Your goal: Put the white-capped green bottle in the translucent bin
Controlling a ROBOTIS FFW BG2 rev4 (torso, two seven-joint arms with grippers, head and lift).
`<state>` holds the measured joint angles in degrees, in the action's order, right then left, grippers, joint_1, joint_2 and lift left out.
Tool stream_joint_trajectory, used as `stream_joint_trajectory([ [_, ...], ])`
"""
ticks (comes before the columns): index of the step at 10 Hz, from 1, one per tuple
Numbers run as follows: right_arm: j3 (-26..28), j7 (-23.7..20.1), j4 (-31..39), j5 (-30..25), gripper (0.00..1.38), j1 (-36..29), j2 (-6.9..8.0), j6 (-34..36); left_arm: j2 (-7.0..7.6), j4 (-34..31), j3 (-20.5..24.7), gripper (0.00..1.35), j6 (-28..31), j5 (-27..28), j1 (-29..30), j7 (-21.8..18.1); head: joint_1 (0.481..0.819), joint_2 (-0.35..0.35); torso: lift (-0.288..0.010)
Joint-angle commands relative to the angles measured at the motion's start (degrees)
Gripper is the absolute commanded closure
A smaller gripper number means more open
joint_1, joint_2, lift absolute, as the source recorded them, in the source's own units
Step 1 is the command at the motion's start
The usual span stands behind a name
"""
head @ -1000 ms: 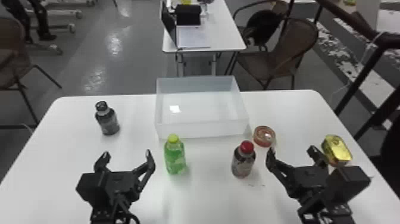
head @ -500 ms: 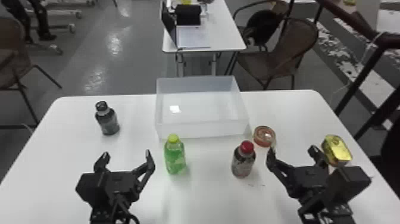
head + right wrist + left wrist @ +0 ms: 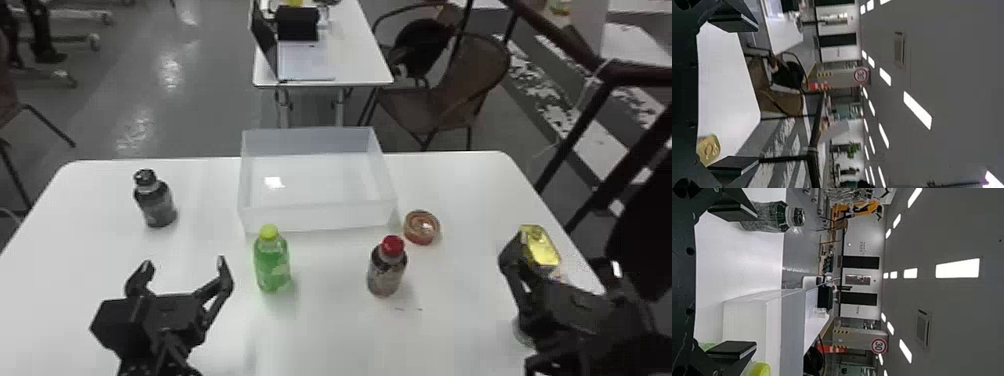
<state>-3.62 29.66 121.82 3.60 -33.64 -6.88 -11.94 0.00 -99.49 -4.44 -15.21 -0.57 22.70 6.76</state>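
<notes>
The green bottle, topped with a yellow-green cap, stood upright on the white table, outside the translucent bin. Taking twelve o'clock as straight away from the robot, the bin sat near the bottle at one o'clock. The left gripper was at the bottle's nine o'clock — released, its two fingers spread wide with nothing grasped. The right gripper was well off at three o'clock, likewise released and gripping nothing, close to a gold can in the head view. A dark bottle with a black cap stood at the green one's ten o'clock; a red-capped bottle stood at its three — and a round tin lay at the red-capped bottle's one o'clock, near the bin.
</notes>
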Motion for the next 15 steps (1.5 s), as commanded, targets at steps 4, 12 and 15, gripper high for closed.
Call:
stream_joint_trajectory([
  [4, 2.39, 18.59, -2.90, 1.33, 0.11, -8.54, -1.21, -8.27, -0.15, -0.35, 0.75, 0.15, -0.34, -0.31, 1.38, 0.00, 0.695, -0.216, -0.076],
  [12, -2.45, 2.60, -27.95, 15.65, 0.11, 4.99, -2.79, -18.21, -0.15, -0.09, 0.40, 0.15, -0.08, -1.90, 0.68, -0.08, 0.695, -0.220, -0.076],
  [15, -2.36, -1.27, -32.87, 16.36, 0.12, 9.12, -3.23, -19.44, -0.15, 0.44, 0.22, 0.15, -0.61, -3.21, 0.51, -0.26, 0.695, -0.186, -0.076],
])
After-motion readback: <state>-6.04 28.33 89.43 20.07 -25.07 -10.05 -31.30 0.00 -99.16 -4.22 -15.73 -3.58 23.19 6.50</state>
